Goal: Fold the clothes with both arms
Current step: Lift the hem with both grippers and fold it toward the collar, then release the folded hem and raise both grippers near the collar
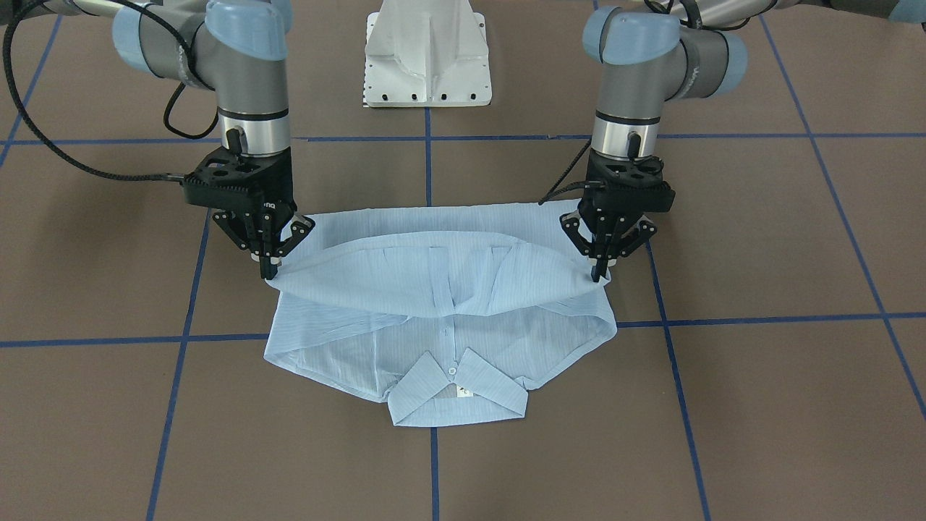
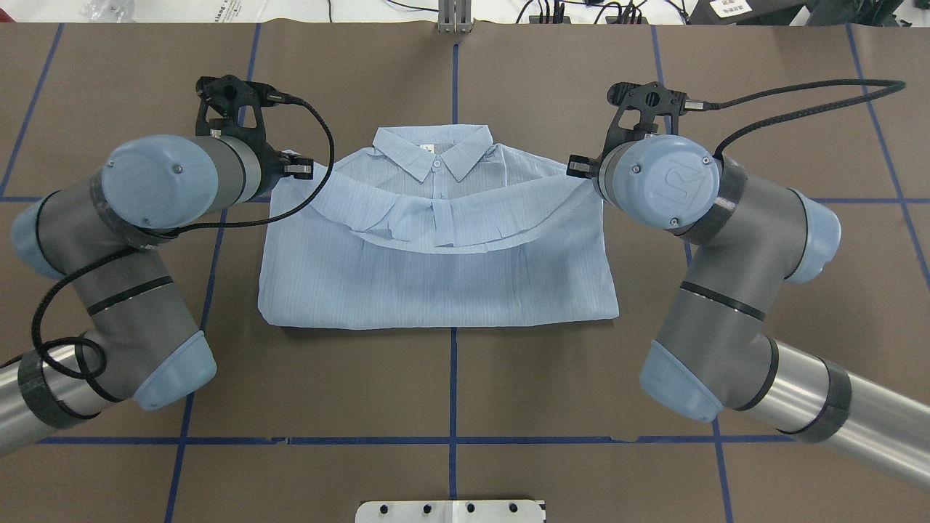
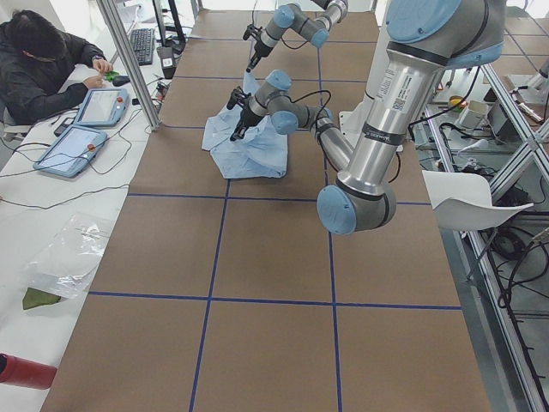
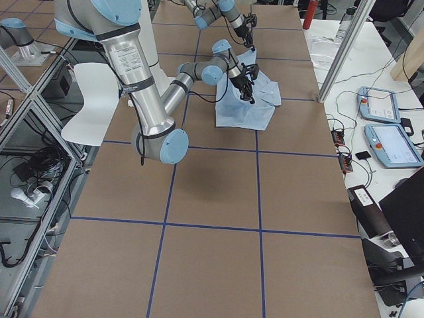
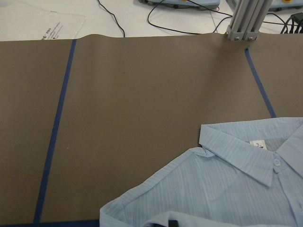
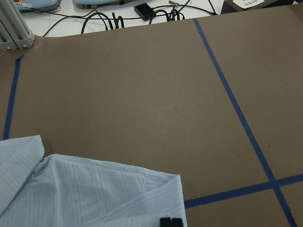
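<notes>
The light blue striped shirt (image 1: 434,289) (image 2: 436,283) lies flat on the brown table, with its collar (image 1: 456,394) (image 2: 436,149) on the side away from the robot's base. Its hem half is lifted and draped in an arc over the chest. My left gripper (image 1: 597,273) is shut on one corner of that raised edge. My right gripper (image 1: 269,273) is shut on the other corner. In the overhead view both wrists hide the fingers. Each wrist view shows the shirt (image 5: 227,189) (image 6: 85,189) just below the camera.
The white pedestal base (image 1: 427,58) stands at the robot's side of the table. Blue tape lines (image 1: 184,336) cross the brown mat. An aluminium post (image 5: 244,19) rises at the far edge. A person (image 3: 43,69) sits at a side bench with tablets (image 4: 391,139).
</notes>
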Robot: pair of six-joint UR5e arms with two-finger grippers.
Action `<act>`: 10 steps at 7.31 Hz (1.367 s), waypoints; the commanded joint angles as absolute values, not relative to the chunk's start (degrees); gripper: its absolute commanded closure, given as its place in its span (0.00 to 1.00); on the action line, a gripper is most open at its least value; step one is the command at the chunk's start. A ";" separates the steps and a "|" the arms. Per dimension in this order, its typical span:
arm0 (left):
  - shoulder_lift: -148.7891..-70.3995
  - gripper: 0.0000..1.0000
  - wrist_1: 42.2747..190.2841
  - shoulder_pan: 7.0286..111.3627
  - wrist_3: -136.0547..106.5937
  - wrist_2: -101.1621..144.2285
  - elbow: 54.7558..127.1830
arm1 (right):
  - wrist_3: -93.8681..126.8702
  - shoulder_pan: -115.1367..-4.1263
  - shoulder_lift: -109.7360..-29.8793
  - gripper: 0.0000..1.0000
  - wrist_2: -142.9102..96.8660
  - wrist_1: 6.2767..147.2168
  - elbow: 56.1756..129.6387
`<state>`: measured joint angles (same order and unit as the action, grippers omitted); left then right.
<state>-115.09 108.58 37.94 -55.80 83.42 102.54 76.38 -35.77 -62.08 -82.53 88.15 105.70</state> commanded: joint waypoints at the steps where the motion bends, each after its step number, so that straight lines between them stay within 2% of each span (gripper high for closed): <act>1: -116.54 1.00 113.88 39.98 -48.46 84.02 95.56 | 72.19 -38.75 -62.05 1.00 -87.60 79.94 97.86; 6: -119.96 1.00 118.04 40.43 -48.25 88.07 87.82 | 71.89 -40.08 -56.35 1.00 -89.38 78.31 89.84; 10: -120.15 1.00 124.44 40.60 -47.64 88.15 82.27 | 70.93 -40.25 -56.51 1.00 -89.38 77.44 87.98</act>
<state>-120.21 122.70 40.51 -47.91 88.03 83.25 71.23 -40.17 -56.45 -89.38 77.78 88.21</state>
